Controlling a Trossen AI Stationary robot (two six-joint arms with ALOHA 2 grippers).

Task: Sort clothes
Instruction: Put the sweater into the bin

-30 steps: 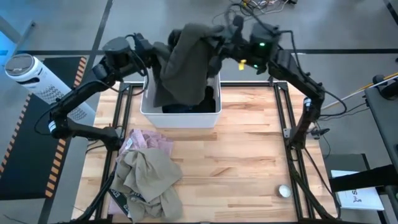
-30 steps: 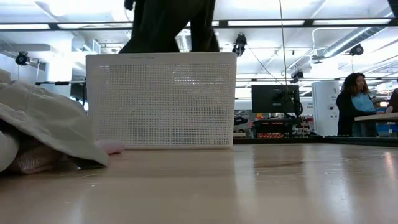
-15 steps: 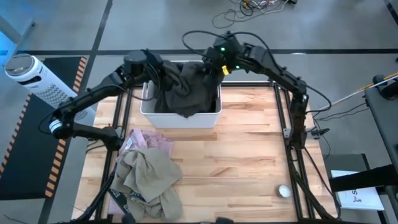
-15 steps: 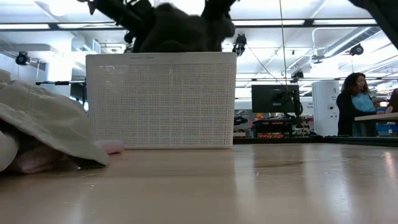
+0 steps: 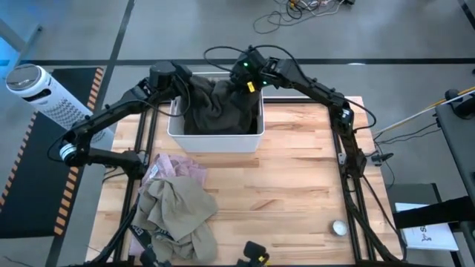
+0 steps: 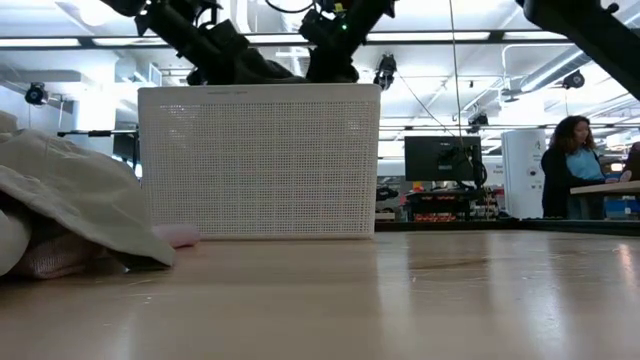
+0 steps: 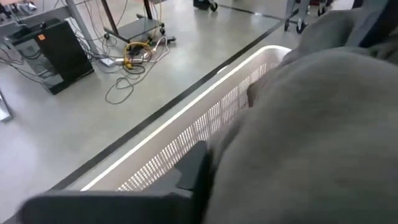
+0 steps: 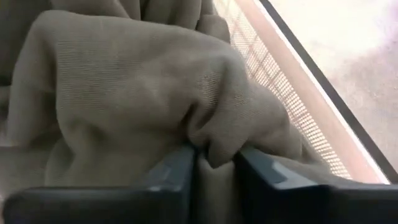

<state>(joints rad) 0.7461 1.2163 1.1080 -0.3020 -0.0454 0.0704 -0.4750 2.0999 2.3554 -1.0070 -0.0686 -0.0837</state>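
Observation:
A dark olive garment (image 5: 219, 110) lies bunched in the white plastic bin (image 5: 215, 141) at the table's far side, heaped above its rim in the low view (image 6: 262, 68). My left gripper (image 5: 187, 83) is at the garment's left part and my right gripper (image 5: 242, 80) at its far right part; both are starting to open. A khaki-tan garment (image 5: 178, 211) lies in a heap at the table's near left, partly over a pale pink shirt (image 5: 180, 167), with a dark garment (image 5: 145, 239) under its near edge. My left gripper meets the olive garment's left part (image 7: 249, 155) over the bin's far left rim. The cloth covers all but one finger (image 7: 194, 174), so the gap between the fingers is hidden. The garment rests in the bin. My right gripper (image 8: 214, 171) has a bunched fold of the olive garment (image 8: 214, 144) between its two fingers, several layers together. The fingers slant down from the far right. The cloth lies slack in the bin around them.
A white cylinder (image 5: 28, 80) stands on the floor beyond the table's left. A small white round thing (image 5: 339, 228) lies at the near right. The bin's mesh wall (image 6: 260, 160) fills the middle of the low view. A person (image 6: 570, 165) sits far behind the table.
Both grippers have gone down toward the bin with the olive garment, the right one also toward the table's left. The garment, which hung lifted above the bin, now lies bunched inside it.

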